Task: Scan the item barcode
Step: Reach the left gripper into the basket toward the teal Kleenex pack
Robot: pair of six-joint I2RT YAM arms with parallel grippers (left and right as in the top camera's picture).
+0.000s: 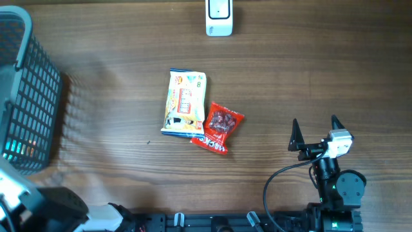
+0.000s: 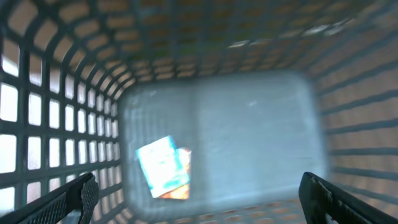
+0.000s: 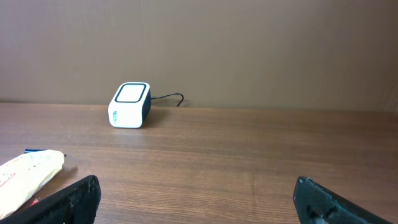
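Opening stage of a barcode scan: I am judging that no item is picked up yet, and only the right arm is idling while the left one moves. Far left of the barcode scanner (image 1: pixel 219 17), the wire basket (image 1: pixel 26 109) is standing at the table edge. The left gripper (image 2: pixel 198 183) is hanging over its inside, jaws spread wide and holding nothing, above a blue-and-white packet (image 2: pixel 163 167) lying on the basket floor. The right gripper (image 1: pixel 315 122), nearer me and right of the scanner, is likewise gaping empty. Straight out from the scanner, mid-table, the yellow snack packet (image 1: pixel 185 103) is lying flat, printed face up, its corner touching the smaller red packet (image 1: pixel 219 127). No barcode is showing on either. I am expecting the next move to call for gripping one packet and turning its back toward the scanner.
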